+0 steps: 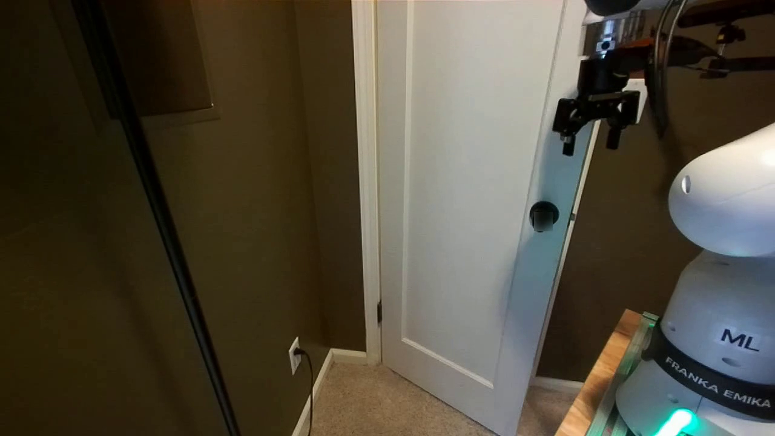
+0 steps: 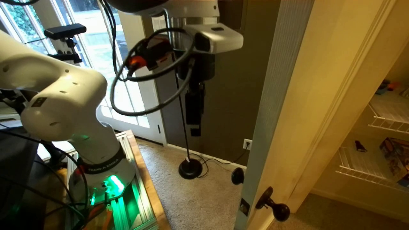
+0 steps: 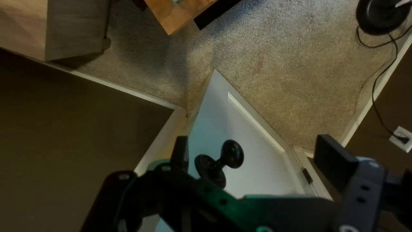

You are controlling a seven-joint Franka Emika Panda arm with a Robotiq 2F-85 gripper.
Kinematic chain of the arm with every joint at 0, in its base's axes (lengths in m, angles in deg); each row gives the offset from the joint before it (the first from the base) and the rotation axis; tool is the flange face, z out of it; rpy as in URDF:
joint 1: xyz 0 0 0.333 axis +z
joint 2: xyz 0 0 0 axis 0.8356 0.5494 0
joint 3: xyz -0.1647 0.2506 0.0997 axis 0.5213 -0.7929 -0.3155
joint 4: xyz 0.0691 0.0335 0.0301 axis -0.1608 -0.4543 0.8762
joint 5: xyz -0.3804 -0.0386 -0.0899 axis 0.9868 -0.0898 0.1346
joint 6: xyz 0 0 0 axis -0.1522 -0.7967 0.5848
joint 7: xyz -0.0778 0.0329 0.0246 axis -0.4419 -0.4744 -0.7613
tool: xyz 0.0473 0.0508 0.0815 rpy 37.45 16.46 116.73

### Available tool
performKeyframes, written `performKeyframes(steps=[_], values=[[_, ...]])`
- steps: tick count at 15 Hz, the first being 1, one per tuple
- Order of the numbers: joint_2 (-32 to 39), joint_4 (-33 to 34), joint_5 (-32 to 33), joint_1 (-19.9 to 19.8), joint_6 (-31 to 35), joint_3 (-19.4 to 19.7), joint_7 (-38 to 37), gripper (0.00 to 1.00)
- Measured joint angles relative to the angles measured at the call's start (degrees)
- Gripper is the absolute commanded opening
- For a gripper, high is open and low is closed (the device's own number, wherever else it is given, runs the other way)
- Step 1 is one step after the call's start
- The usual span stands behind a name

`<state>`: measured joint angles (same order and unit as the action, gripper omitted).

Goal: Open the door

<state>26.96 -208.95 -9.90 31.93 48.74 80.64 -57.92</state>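
Note:
The tall white door [image 1: 466, 181] stands ajar, its free edge away from the frame. It also shows edge-on in an exterior view [image 2: 274, 111] and from above in the wrist view [image 3: 257, 138]. Its round black knob [image 1: 544, 216] also shows in the wrist view [image 3: 232, 154]; an exterior view shows that near knob [image 2: 237, 176] and a dark knob [image 2: 281, 212] on the closet side. My gripper [image 1: 591, 144] points down above knob height, fingers apart. In the wrist view the gripper [image 3: 256, 154] holds nothing; the knob lies below, apart from the fingers.
A white door frame [image 1: 366, 181] meets dark brown walls. A black floor lamp base [image 2: 190, 168] with a cord stands on the carpet. Wire shelves [image 2: 374, 179] are behind the door. The arm stands on a wooden-edged table [image 2: 150, 191]. A wooden cabinet [image 3: 74, 29] stands near the wall.

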Motion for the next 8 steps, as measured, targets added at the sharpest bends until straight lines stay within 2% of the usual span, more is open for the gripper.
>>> performKeyframes(steps=[4, 8], values=[[-2.57, 2.35, -0.08, -3.23, -3.46, 2.54, -2.11, 1.0], [-2.6, 5.84, -0.54, -5.13, -3.58, 5.36, -4.64, 1.0]])
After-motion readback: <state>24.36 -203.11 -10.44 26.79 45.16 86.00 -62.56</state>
